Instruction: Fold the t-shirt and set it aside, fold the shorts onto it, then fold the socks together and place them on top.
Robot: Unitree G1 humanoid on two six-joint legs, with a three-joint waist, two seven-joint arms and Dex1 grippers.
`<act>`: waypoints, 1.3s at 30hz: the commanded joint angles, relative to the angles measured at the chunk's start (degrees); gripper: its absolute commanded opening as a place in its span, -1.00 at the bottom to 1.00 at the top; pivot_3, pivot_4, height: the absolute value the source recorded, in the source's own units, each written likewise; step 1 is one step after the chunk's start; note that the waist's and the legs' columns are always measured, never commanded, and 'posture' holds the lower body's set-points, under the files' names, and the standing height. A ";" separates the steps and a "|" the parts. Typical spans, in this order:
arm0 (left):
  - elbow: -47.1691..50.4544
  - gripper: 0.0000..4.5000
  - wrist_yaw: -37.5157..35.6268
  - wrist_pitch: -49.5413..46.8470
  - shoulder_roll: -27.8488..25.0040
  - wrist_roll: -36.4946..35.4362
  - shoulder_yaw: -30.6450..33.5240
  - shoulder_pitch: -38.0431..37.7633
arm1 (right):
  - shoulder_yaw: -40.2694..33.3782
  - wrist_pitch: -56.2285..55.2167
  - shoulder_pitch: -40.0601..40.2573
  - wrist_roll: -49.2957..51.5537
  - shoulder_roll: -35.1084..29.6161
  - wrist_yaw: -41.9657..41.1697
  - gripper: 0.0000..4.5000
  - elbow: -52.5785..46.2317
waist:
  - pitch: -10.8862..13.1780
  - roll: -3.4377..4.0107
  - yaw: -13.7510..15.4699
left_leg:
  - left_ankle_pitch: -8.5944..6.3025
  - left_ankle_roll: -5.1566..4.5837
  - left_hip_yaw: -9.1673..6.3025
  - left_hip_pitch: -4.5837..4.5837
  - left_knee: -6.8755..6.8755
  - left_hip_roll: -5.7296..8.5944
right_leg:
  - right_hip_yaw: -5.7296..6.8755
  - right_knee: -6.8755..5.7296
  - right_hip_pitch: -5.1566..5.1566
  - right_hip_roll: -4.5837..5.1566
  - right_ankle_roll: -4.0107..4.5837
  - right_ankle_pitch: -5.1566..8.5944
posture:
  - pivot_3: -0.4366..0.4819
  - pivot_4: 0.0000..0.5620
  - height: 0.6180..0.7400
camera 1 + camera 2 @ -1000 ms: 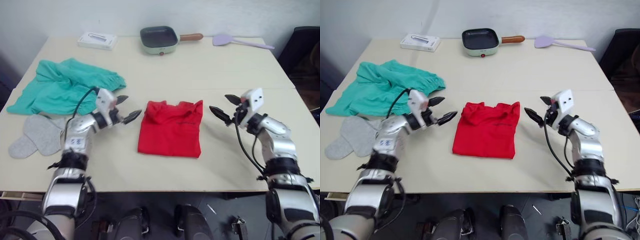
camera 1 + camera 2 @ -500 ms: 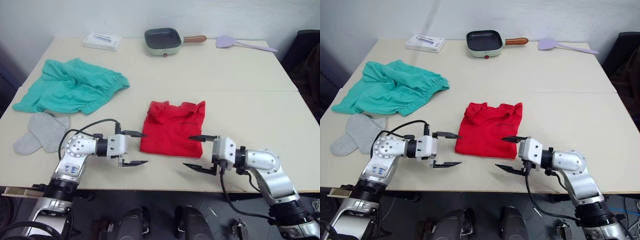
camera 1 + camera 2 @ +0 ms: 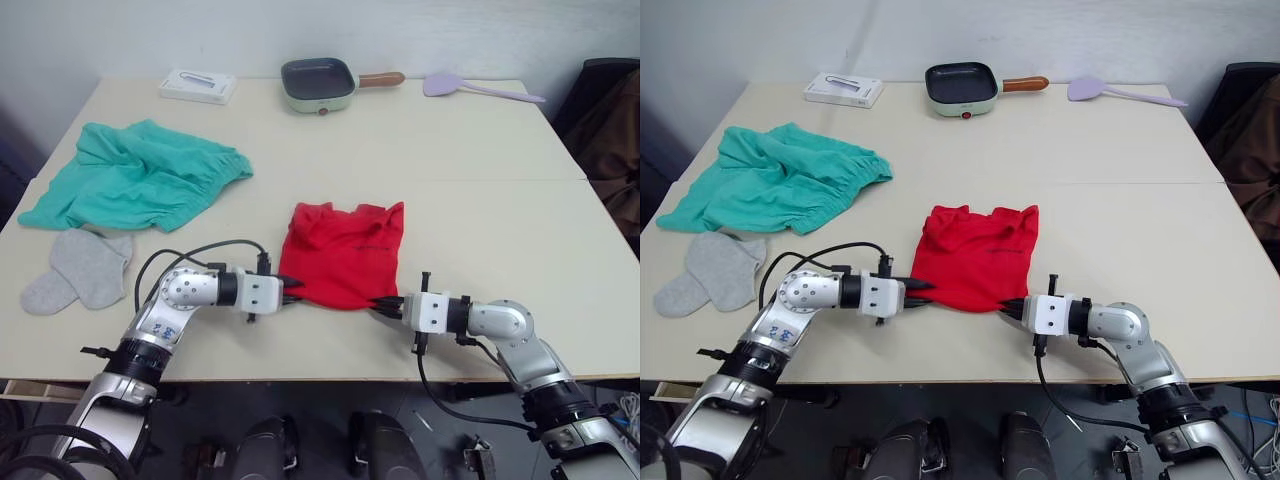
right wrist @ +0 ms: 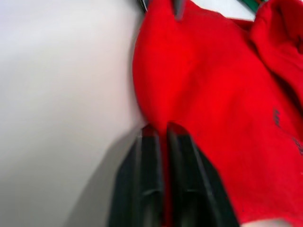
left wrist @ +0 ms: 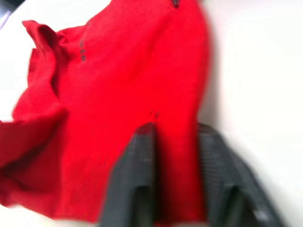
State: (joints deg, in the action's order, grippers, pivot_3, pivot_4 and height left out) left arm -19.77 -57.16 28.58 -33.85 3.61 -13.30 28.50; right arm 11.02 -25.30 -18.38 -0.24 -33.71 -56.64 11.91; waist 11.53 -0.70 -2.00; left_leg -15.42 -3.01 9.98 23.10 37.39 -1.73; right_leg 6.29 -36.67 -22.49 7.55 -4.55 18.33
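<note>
i had both arms laid low across the lower middle of the head views, each gripper at one near corner of the t-shirt (image 3: 345, 255). the shirt lay already folded into a compact square, with the collar at the far end.

the left gripper (image 3: 287, 292) came in from the left with its fingers closing on the lower left corner; in the left wrist view red cloth sat between the two black fingers (image 5: 137, 170). the right gripper (image 3: 385, 303) came in from the right, its fingers together on the lower right corner, a thin strip of red between them in its wrist view.

the two arms were about equally near, one corner each. the shorts (image 3: 135, 185) lay bunched at the upper left and the socks (image 3: 78, 270) just below them, both well apart from the shirt and not yet folded.
</note>
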 commanded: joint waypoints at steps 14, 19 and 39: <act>32.49 -0.98 1.01 -14.34 -9.52 -6.95 5.79 -23.35 | -1.43 4.21 16.46 8.58 -9.87 -5.60 -1.00 -19.72 | 0.00 0.01 0.53 | -0.27 0.30 -0.15 0.04 -0.10 0.02 | 0.03 0.14 0.03 0.07 0.14 0.08 | -0.05 -0.47 1.00; 36.28 -0.98 0.12 -20.65 -11.65 -9.34 6.65 -26.25 | -1.46 4.13 18.21 7.30 -9.44 -3.83 -1.00 -20.53 | 0.00 0.01 0.45 | -0.23 0.39 -0.16 0.02 -0.20 0.01 | 0.04 0.14 0.00 0.06 0.15 0.09 | -0.05 -0.47 1.00; 33.13 -0.99 0.23 -27.20 -6.89 -21.57 11.12 -20.86 | -4.03 30.38 4.93 30.72 -8.99 -8.92 -1.00 -25.25 | -0.03 -0.03 0.69 | -0.18 0.41 -0.29 0.03 -0.19 -0.02 | 0.16 0.16 0.03 0.02 0.18 0.10 | -0.05 -0.47 1.00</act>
State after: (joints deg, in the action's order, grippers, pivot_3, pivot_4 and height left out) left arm 15.71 -57.35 -0.56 -41.82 -20.64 -0.50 6.56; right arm 4.55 8.17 -12.17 34.84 -43.96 -64.33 -16.76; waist 11.50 -0.74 -1.31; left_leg -15.59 -2.61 9.69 23.14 37.20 -1.73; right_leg 6.47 -36.49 -22.46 7.56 -4.38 18.43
